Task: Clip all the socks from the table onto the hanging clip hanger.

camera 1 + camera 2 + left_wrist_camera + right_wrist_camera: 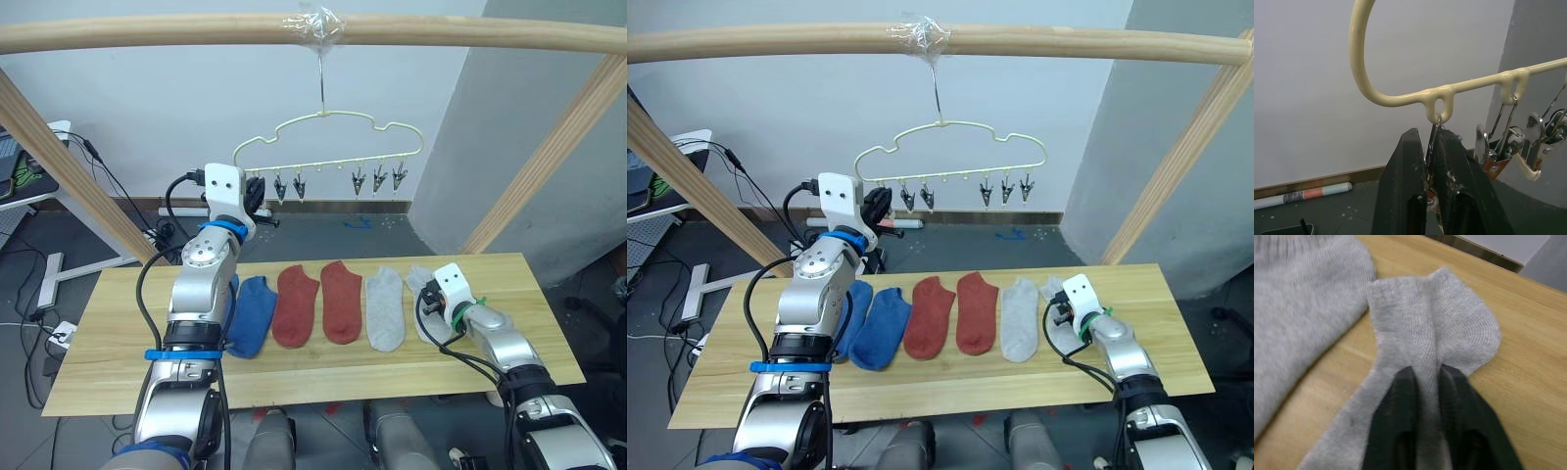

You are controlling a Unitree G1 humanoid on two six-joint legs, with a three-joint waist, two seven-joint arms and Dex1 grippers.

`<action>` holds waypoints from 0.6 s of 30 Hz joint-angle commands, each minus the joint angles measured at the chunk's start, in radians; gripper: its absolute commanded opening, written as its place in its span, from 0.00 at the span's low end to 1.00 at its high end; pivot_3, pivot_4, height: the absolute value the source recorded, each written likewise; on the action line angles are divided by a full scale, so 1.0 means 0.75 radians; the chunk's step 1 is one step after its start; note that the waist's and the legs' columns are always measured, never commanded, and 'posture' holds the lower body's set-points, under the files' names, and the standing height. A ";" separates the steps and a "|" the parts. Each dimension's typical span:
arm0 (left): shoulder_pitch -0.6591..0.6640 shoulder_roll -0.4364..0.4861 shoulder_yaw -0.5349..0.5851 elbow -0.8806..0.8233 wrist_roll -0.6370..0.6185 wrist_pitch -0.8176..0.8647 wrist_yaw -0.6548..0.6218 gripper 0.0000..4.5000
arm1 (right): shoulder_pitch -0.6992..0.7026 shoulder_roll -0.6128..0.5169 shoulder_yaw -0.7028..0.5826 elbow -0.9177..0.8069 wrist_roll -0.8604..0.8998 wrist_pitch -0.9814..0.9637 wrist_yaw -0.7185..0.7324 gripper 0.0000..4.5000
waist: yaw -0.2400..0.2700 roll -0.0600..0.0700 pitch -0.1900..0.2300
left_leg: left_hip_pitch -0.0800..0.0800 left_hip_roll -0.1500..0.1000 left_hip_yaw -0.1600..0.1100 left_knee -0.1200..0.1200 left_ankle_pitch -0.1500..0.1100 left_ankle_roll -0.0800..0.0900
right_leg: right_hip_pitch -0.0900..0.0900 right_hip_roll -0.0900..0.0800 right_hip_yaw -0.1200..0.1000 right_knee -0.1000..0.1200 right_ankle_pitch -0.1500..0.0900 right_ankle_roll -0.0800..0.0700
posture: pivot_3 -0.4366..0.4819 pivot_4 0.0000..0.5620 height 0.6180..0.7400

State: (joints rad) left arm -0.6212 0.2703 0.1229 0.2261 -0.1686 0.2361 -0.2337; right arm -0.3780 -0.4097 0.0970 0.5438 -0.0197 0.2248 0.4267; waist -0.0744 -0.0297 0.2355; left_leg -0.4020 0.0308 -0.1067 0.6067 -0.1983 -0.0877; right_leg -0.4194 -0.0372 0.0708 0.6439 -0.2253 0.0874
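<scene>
While six socks lie side by side along the table [118, 372], the grey sock [1435, 338] at the row's right end is the one being handled. It lies flat on the wood, its long axis running from the near edge toward the far edge, just beside the other grey sock [385, 308]. The right gripper [1425, 377] sits low on this end sock, its two black fingers nearly closed and pinching a ridge of fabric between them, with the cuff just beyond the fingertips. The right forearm reaches in from the near right corner, angled low over the boards.

Above and behind the socks, the clip hanger [333, 122] hangs from a wooden pole [147, 32]. That puts it up and to the left of the pinched sock, well apart. The left gripper [1430, 147] is raised to the hanger's leftmost clip [1433, 134], its fingers pressed together on it; the left arm stands nearly upright.
</scene>
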 commanded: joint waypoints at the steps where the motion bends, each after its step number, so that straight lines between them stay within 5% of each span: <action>1: 0.002 0.016 0.023 -0.026 -0.037 0.034 -0.038 0.00 | 0.063 -0.061 0.038 -0.028 -0.052 -0.039 0.068 0.00 | 0.000 0.000 0.000 | 0.000 0.000 0.000 0.000 0.000 0.000 | 0.000 0.000 0.000 0.000 0.000 0.000 | 0.48 0.39 1.00; 11: -0.005 0.045 0.262 -0.115 -0.560 0.649 -0.171 0.00 | 0.187 -0.249 0.115 -0.485 -0.107 -0.314 0.289 0.00 | -0.022 0.000 0.000 | 0.001 0.000 0.001 0.000 0.000 0.000 | -0.001 0.000 0.000 0.001 0.000 0.001 | 0.49 0.38 1.00; 13: -0.017 0.076 0.378 -0.118 -0.767 0.885 -0.182 0.00 | 0.190 -0.265 0.162 -0.687 -0.098 -0.355 0.369 0.00 | -0.022 0.000 0.000 | 0.001 0.000 0.000 0.000 0.000 0.000 | -0.001 0.000 0.000 0.002 0.000 0.000 | 0.49 0.38 1.00; 18: -0.034 0.105 0.530 -0.106 -1.023 1.168 -0.102 0.00 | 0.104 -0.148 0.283 -0.873 -0.111 -0.327 0.410 0.00 | -0.018 0.000 0.000 | 0.002 0.001 -0.001 0.000 0.000 0.000 | -0.001 0.001 0.000 0.002 -0.001 0.000 | 0.49 0.37 1.00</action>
State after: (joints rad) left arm -0.6478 0.3404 0.4903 0.1496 -0.8939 1.0522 -0.3400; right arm -0.2800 -0.5355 0.2939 -0.0637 -0.0979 -0.0206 0.7280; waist -0.0878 -0.0296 0.2358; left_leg -0.4008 0.0314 -0.1073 0.6070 -0.1982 -0.0879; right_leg -0.4195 -0.0365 0.0706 0.6448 -0.2259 0.0873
